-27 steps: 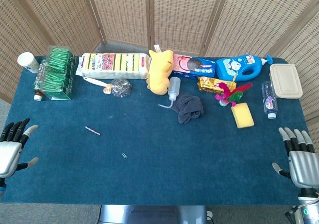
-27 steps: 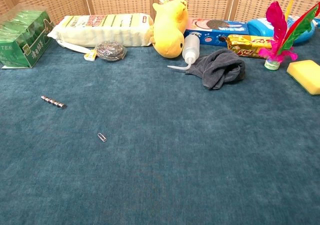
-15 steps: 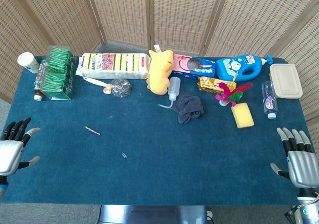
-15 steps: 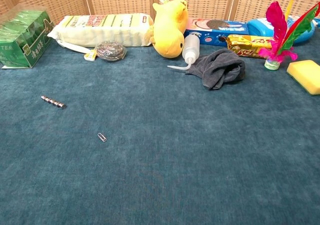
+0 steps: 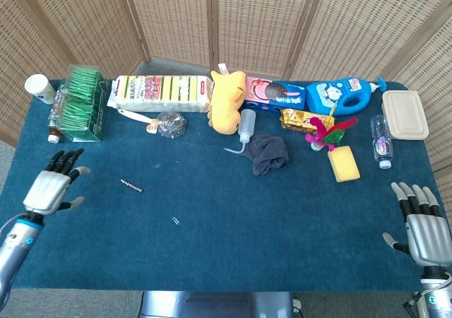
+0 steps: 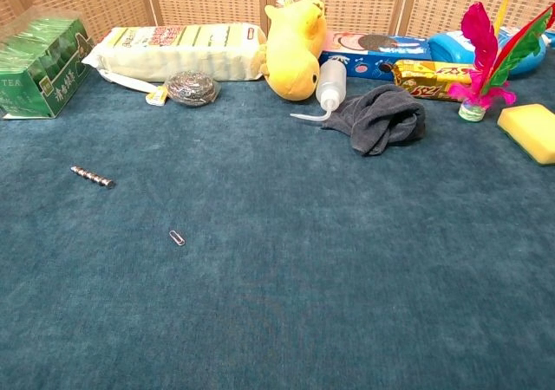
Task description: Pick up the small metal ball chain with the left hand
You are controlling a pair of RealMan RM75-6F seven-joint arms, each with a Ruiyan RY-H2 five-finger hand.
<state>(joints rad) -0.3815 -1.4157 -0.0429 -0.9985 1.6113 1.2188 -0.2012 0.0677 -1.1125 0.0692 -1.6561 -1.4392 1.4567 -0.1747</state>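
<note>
Lying straight, beaded metal ball chain (image 5: 131, 185), napped blue cloth (image 5: 233, 226)

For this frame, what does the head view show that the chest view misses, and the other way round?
Only the head view shows the left hand and right hand, both with fingers spread and empty, plus the paper cup and lidded container. The chest view adds nothing new, only closer detail. Both show the ball chain, paper clip and yellow plush.
</note>
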